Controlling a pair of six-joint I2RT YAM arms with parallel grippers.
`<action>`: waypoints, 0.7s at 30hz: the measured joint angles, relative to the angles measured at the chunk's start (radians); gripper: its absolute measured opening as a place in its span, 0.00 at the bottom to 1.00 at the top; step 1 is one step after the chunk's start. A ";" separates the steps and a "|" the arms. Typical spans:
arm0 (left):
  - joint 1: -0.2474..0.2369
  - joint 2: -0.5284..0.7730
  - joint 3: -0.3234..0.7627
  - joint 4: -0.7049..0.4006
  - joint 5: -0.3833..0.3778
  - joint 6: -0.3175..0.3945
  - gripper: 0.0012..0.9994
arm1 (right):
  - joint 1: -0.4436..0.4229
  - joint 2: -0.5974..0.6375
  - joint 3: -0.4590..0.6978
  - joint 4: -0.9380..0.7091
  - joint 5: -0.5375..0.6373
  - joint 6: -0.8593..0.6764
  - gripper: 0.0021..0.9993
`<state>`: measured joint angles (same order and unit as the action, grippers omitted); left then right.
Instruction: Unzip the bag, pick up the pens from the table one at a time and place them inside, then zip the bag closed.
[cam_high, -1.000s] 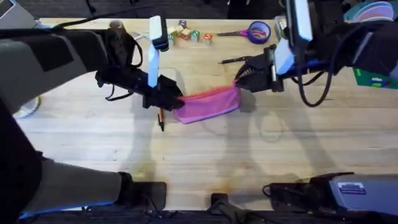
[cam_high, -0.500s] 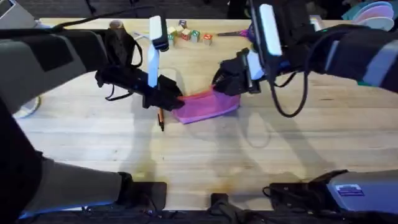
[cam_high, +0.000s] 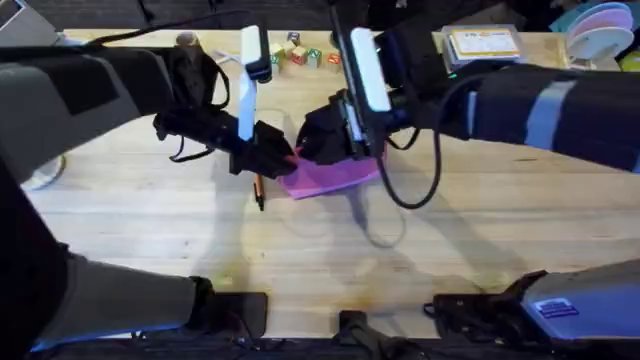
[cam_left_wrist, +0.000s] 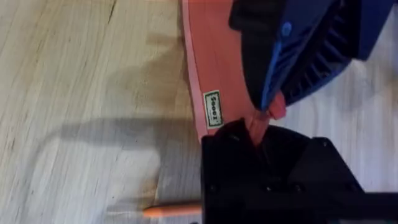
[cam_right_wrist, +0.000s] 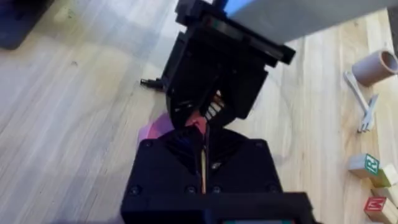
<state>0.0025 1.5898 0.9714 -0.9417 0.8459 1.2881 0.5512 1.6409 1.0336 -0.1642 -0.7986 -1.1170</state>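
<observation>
A: What is the overhead view showing?
B: The pink bag (cam_high: 335, 175) is lying mid-surface (cam_high: 450, 240). The left end effector (cam_high: 283, 160) is clamping its left end, and the right end effector (cam_high: 312, 150) is pressing in right beside it. An orange pen (cam_high: 258, 190) is lying just below the left one.

A: And the left wrist camera?
B: The left end effector (cam_left_wrist: 256, 134) is pinching the bag (cam_left_wrist: 214, 68) at its end; the pen (cam_left_wrist: 173, 211) is resting nearby.

A: The right wrist camera?
B: The right end effector (cam_right_wrist: 200, 134) is meeting the left one at the zipper. I cannot tell whether it is gripping anything. Wooden blocks (cam_right_wrist: 368, 168) are sitting well apart.
</observation>
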 joint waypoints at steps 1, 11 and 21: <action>0.000 0.000 0.000 -0.001 0.000 0.000 0.04 | 0.008 0.003 0.000 0.010 0.003 0.008 0.03; 0.001 0.000 0.000 -0.001 -0.001 0.000 0.04 | 0.025 0.006 0.002 0.032 0.025 0.064 0.28; 0.001 0.000 0.000 0.000 0.000 0.000 0.04 | -0.013 -0.074 0.011 -0.018 0.005 0.068 1.00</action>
<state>0.0032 1.5898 0.9714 -0.9417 0.8455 1.2880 0.5381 1.5673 1.0451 -0.1820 -0.7937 -1.0492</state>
